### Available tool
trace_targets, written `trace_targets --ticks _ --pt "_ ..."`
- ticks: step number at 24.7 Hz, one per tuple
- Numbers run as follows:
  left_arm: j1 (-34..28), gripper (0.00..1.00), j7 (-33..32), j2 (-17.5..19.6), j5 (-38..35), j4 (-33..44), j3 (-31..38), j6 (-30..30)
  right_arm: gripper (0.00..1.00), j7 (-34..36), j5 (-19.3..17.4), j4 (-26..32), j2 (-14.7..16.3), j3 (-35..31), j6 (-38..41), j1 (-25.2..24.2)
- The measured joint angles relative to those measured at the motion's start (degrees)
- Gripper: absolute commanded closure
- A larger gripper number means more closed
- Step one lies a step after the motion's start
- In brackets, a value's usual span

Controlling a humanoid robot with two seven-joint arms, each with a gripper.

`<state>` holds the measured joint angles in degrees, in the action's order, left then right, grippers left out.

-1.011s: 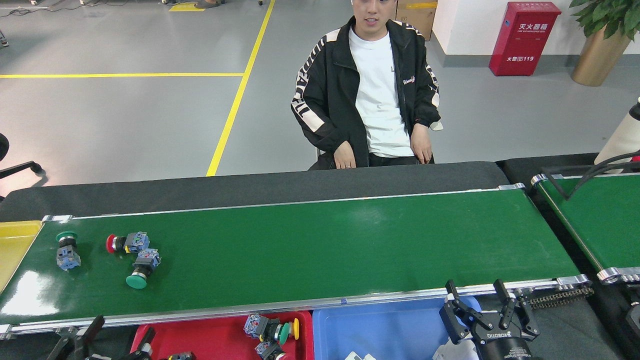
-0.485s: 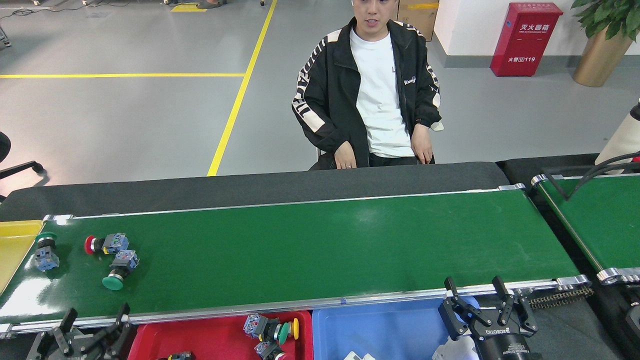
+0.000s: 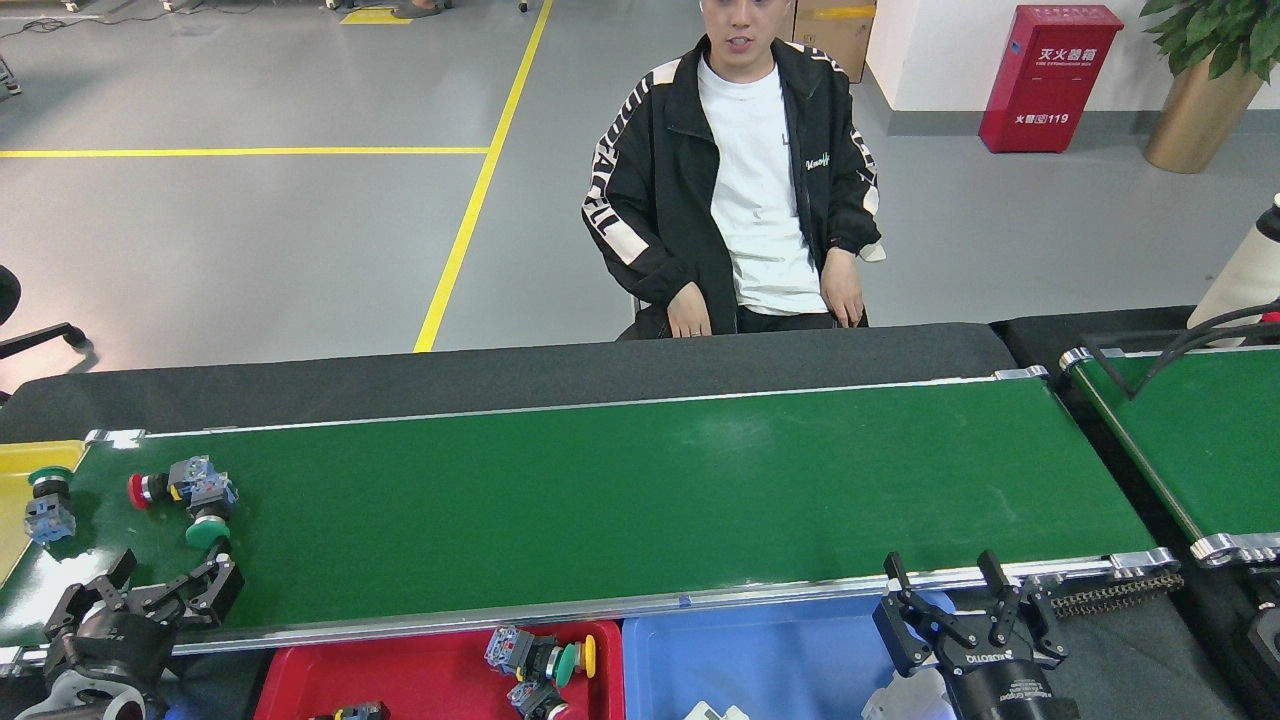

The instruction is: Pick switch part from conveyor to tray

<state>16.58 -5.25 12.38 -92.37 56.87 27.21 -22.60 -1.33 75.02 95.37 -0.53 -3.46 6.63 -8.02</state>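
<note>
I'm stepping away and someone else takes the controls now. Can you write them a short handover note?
Left gripper: open, empty, over the conveyor's near left edge, just short of the green-capped switch.
Right gripper: open, empty, above the blue tray.
On the belt, far left: green-capped switch touching a red-capped switch; a third switch at the belt's left end.
Done: a few switches lie in the red tray.
Left: pick the three belt switches.
</note>
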Motion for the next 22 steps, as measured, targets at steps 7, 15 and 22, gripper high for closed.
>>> trace_targets --ticks 7,15,22 --pt "6.62 0.41 0.68 2.79 0.2 -10.66 -4.89 3.64 0.02 -0.03 0.0 -0.02 0.0 0.01 0.05 0.0" --pt "5.24 0.95 1.27 4.11 4.8 -9.3 -7.81 2.41 0.02 -0.16 0.0 -0.03 0.0 0.02 0.05 0.0" --pt "-14.94 0.94 1.4 5.83 18.81 15.08 -7.15 -13.97 0.02 -0.25 -0.07 -0.01 0.0 0.02 0.08 0.0"
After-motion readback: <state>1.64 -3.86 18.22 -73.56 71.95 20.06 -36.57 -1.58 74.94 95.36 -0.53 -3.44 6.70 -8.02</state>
